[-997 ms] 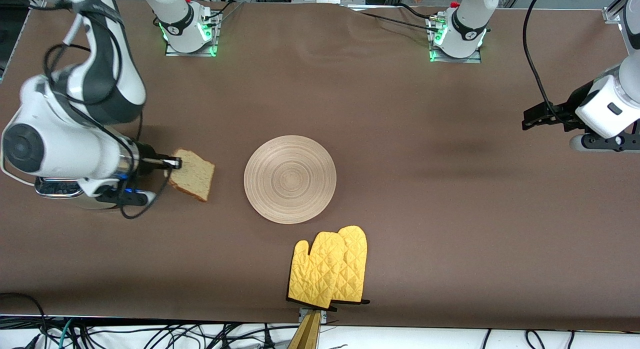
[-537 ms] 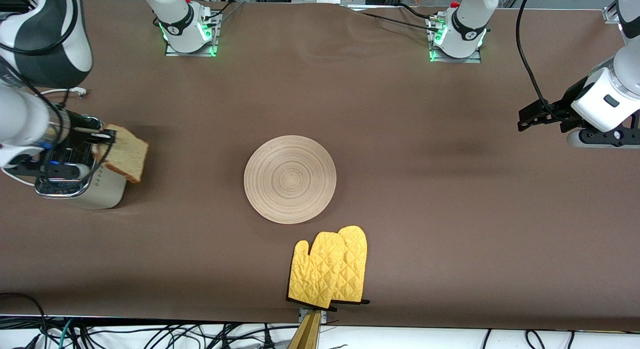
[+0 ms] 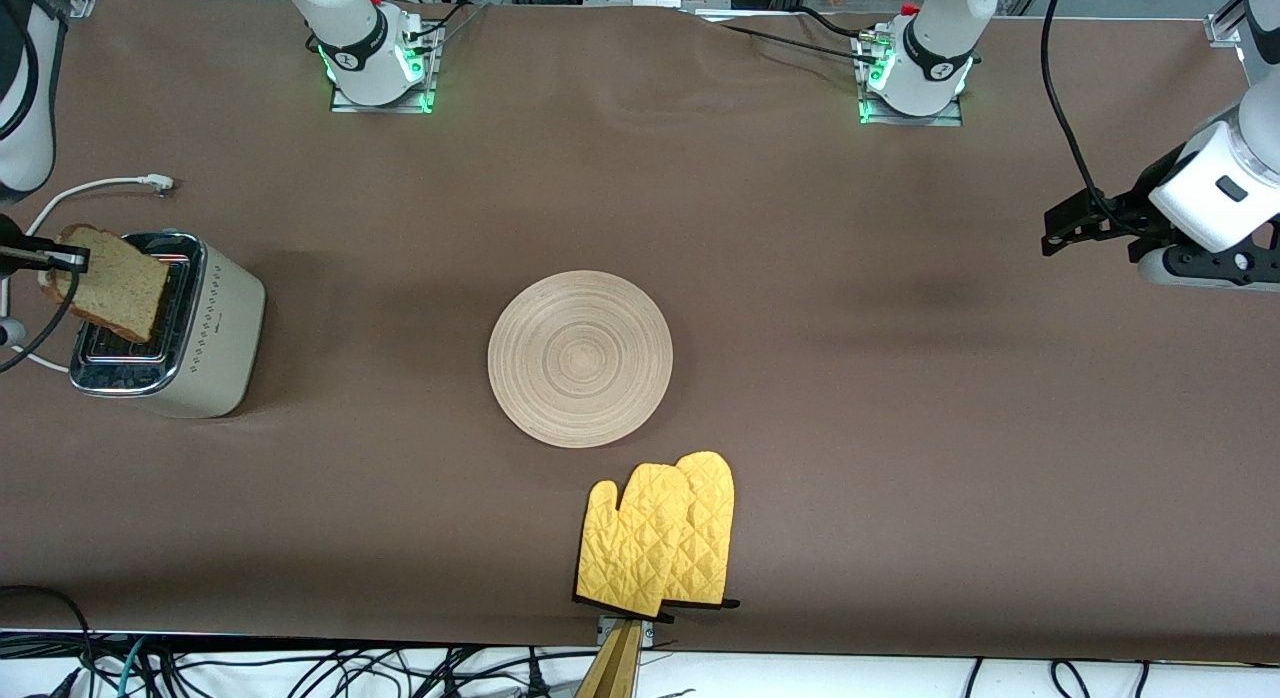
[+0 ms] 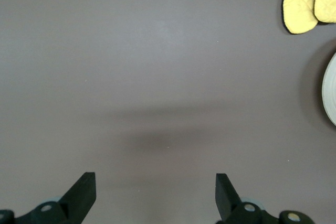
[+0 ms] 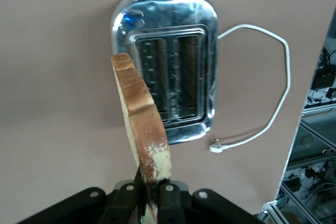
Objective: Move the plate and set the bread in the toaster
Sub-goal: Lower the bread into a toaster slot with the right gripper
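While the right gripper [image 5: 149,195] pinches the bread [image 3: 108,282] by its crust edge above the toaster [image 3: 165,323], the slice hangs edge-on: light, soft, prob. tears if squeezed. Plate [image 3: 580,359] sits mid-table. Left gripper [image 4: 155,195] waits w/ fingers spread, holding nothing, over bare table.

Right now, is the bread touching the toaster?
Apart: the right wrist view shows the bread, clamped in the right gripper, held above the toaster slots.
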`<state>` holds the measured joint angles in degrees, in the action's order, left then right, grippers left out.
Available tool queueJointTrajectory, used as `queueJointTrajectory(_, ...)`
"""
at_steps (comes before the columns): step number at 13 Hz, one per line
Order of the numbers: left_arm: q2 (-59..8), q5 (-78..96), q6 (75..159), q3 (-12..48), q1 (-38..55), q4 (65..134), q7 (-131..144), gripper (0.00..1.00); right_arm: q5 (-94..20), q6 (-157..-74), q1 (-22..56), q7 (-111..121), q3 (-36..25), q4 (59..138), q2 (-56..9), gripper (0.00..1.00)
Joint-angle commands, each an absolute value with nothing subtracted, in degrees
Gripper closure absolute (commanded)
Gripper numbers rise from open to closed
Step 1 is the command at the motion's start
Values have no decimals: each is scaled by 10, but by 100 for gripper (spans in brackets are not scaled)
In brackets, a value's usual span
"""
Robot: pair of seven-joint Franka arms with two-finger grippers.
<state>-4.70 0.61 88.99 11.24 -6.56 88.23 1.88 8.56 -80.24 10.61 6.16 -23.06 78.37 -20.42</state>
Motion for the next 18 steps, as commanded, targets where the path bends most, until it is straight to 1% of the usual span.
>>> queueJointTrajectory(1, -40, -1, 880, 118, -67, 882, 9, 0, 103, -816, 73, 110, -229, 784, -222, 100)
queueJointTrajectory(4, -30, 0, 885, 119, -55, 888, 10, 0, 115, -839, 45, 157, -229, 785, -238, 100)
queueJointTrajectory(6, -16, -2, 889, 99, -24, 898, 10, 0, 114, -855, 25, 188, -229, 786, -248, 100)
queueJointTrajectory(7, -1, -2, 900, 92, -19, 918, 10, 0, 111, -857, 22, 188, -229, 788, -249, 100)
queueJointTrajectory(9, 42, -1, 936, 37, 27, 975, 9, 0, 110, -859, 22, 189, -229, 788, -253, 100)
queueJointTrajectory(10, 47, -1, 938, 22, 39, 979, 8, 0, 108, -859, 21, 188, -229, 789, -256, 100)
queueJointTrajectory(12, 47, -1, 934, 5, 51, 972, 2, 0, 105, -860, 21, 187, -229, 789, -262, 100)
queueJointTrajectory(15, 26, -1, 898, 3, 60, 926, 5, 0, 78, -863, 21, 186, -229, 790, -275, 100)
queueJointTrajectory(18, 21, -2, 896, 11, 55, 925, 9, 0, 50, -880, 13, 187, -229, 790, -293, 100)
